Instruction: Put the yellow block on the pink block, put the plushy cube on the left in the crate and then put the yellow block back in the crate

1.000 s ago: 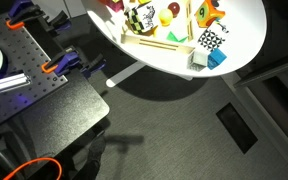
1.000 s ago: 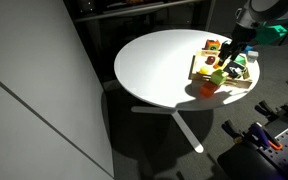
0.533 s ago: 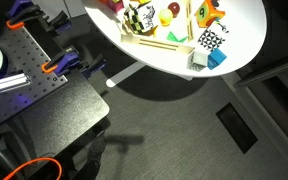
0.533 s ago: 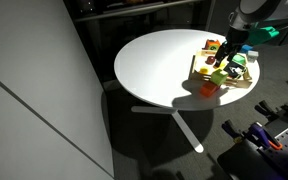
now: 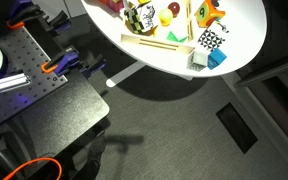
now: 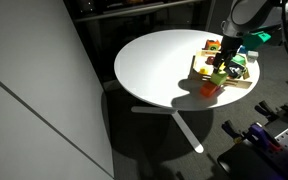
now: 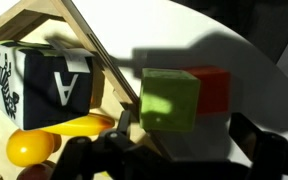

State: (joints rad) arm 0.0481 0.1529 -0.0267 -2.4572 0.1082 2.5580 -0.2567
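Observation:
In the wrist view the yellow block (image 7: 169, 100) covers the left part of the pink block (image 7: 214, 90), just outside the crate (image 7: 94, 45); it seems to rest on top of it. My gripper (image 7: 181, 135) is open, a dark finger on each side, clear of the block. A plushy cube (image 7: 44, 85) with a letter A sits in the crate. In an exterior view the gripper (image 6: 224, 62) hangs over the crate's (image 6: 231, 85) near edge, by the pink block (image 6: 208, 88). Another plushy cube (image 5: 210, 40) sits outside the crate (image 5: 162, 38).
A yellow toy (image 7: 44, 140) lies in the crate beside the lettered cube. A light blue block (image 5: 217, 58) sits near the round white table's (image 6: 154, 70) edge. Clamps and a black bench (image 5: 44, 100) stand below the table.
In the exterior view the arm has shifted a little to the left over the crate's edge. The blocks and cubes have not moved.

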